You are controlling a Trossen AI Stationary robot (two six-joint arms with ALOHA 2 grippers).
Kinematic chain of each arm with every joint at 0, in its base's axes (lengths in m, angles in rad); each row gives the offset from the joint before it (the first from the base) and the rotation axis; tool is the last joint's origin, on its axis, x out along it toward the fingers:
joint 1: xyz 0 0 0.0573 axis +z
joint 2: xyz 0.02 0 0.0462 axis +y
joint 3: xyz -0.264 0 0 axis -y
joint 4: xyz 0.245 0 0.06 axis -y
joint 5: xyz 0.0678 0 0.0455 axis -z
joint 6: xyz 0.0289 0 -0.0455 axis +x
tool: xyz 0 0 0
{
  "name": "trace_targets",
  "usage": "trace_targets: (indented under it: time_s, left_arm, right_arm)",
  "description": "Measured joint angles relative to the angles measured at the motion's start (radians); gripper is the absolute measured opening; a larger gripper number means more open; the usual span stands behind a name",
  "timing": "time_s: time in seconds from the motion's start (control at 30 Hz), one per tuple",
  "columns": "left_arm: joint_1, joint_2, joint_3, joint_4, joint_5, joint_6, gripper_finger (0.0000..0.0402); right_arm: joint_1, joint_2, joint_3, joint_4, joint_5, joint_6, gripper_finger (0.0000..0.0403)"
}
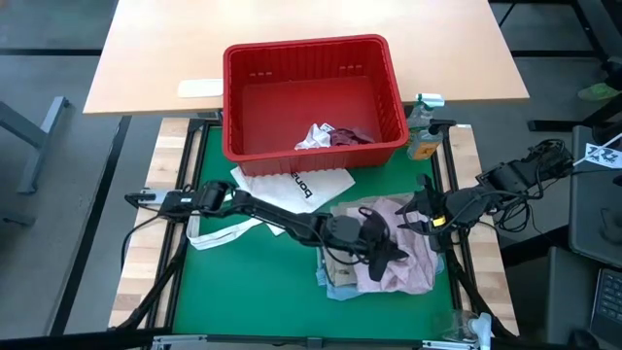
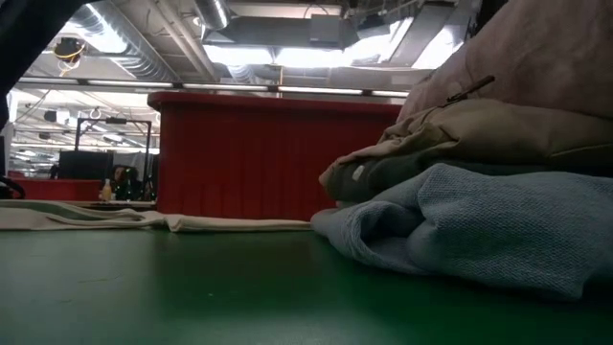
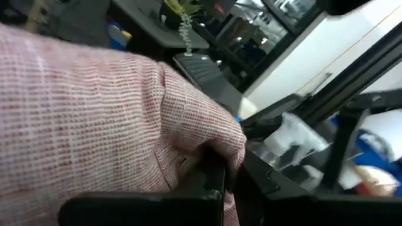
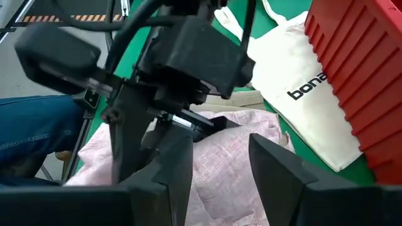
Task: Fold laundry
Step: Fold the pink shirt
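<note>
A stack of laundry [image 1: 374, 248] lies on the right half of the green mat: a mottled pink garment [image 4: 232, 157] on top, then beige [image 2: 479, 134], dark grey-green [image 2: 383, 177] and light blue [image 2: 460, 225] pieces. My left gripper [image 1: 394, 257] reaches level across the stack from the left and is shut on the pink garment. At the stack's right edge my right gripper [image 4: 220, 182] hovers open, with nothing between its fingers. A small white piece [image 1: 316, 136] and a maroon one [image 1: 350, 136] lie in the red basket [image 1: 311, 58]. My left gripper pinches a bunched bit of the pink garment [image 3: 207, 147] between its two fingers, which lie level and come from the table's left. The cloth wraps over the fingertips [image 3: 215, 176] and hides how many layers are caught. The rest of the garment lies slack on the stack.
A white tote bag with black lettering [image 1: 296, 185] lies flat between the basket and the stack. A spray bottle [image 1: 423, 126] stands right of the basket. There is bare green mat [image 1: 253, 282] at the near left. A person's jeans-clad leg [image 4: 31, 132] shows beyond the table.
</note>
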Motion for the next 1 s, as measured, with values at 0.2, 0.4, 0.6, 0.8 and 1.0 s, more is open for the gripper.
trace_targets:
  time_s: [0.2, 0.4, 0.6, 0.8, 1.0]
  left_arm:
    - [-0.017, 0.0, 0.0, -0.002, -0.08, 0.147, 0.0013]
    - [-0.03, 0.0, 0.0, -0.002, -0.079, 0.275, 0.0058]
    - [-0.03, 0.0, 0.0, 0.0, -0.078, 0.306, 0.0114]
    - [-0.029, 0.0, 0.0, 0.038, -0.073, 0.488, 0.0144]
    - [-0.033, -0.028, -0.001, 0.013, -0.062, 0.621, 0.0146]
  right_arm:
    - [0.0, 0.0, 0.0, 0.0, 0.0, 0.001, 0.0156]
    - [0.0, 0.0, 0.0, 0.0, 0.0, 0.002, 0.0156]
    - [0.0, 0.0, 0.0, 0.0, 0.0, 0.003, 0.0156]
    - [0.0, 0.0, 0.0, 0.0, -0.02, 0.036, 0.0156]
    - [0.0, 0.0, 0.0, -0.003, -0.169, 0.183, 0.0156]
